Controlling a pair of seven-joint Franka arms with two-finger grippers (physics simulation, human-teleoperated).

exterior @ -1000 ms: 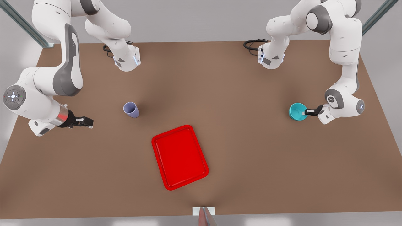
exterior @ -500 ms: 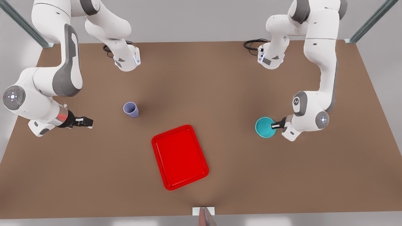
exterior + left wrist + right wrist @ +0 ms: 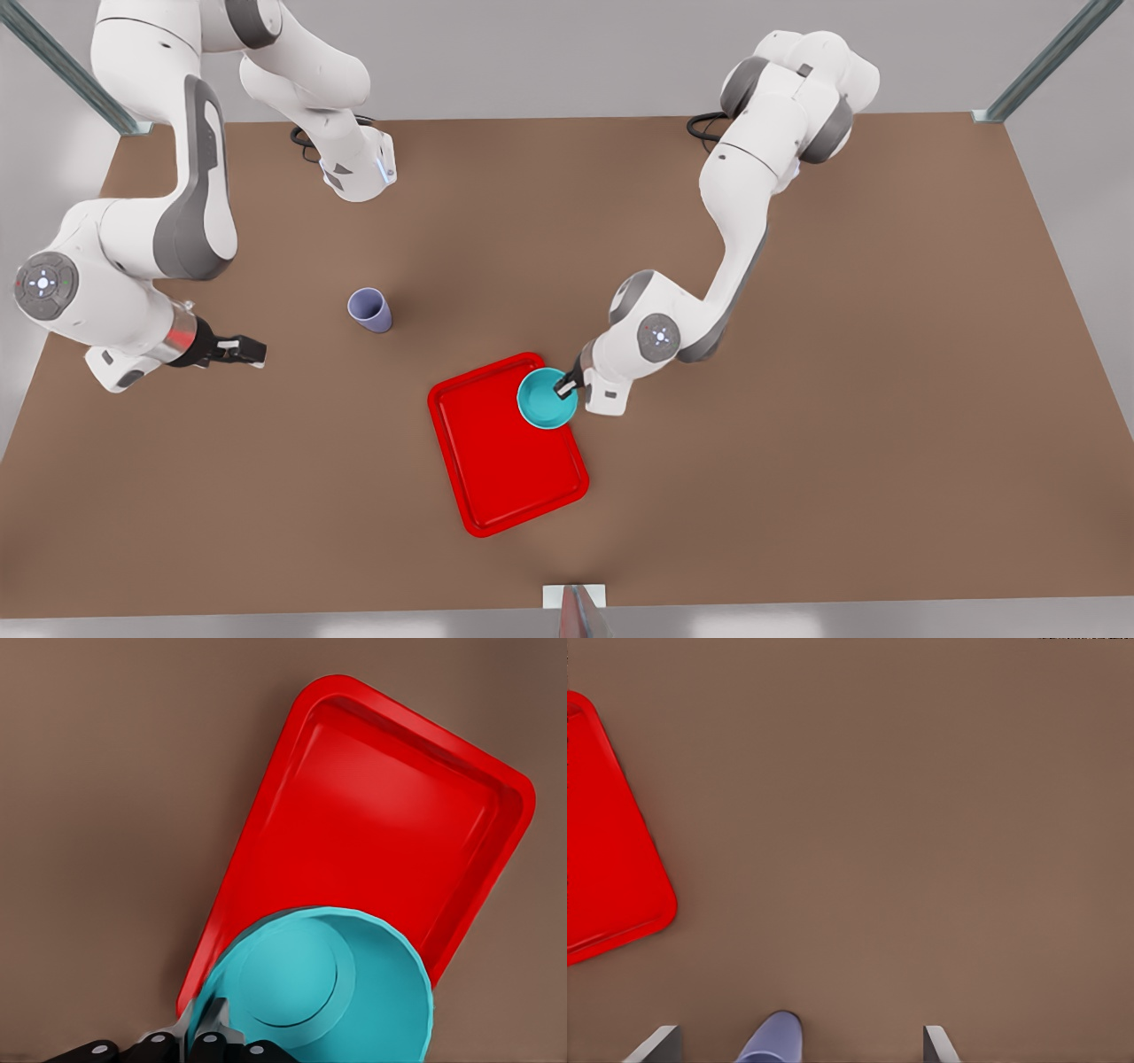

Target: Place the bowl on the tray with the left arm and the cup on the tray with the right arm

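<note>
The bowl (image 3: 546, 400), clamped by the left gripper (image 3: 564, 386), has been carried over the tray (image 3: 496, 461); the right gripper (image 3: 237, 351) is spread, the cup (image 3: 772, 1043) cut off

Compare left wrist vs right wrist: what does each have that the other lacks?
Left wrist view alone: the teal bowl with the left pincer shut on its rim, carried over a corner of the tray. Right wrist view alone: the lavender cup between the right pincer's open fingers. Both: the red tray and the brown table.
</note>
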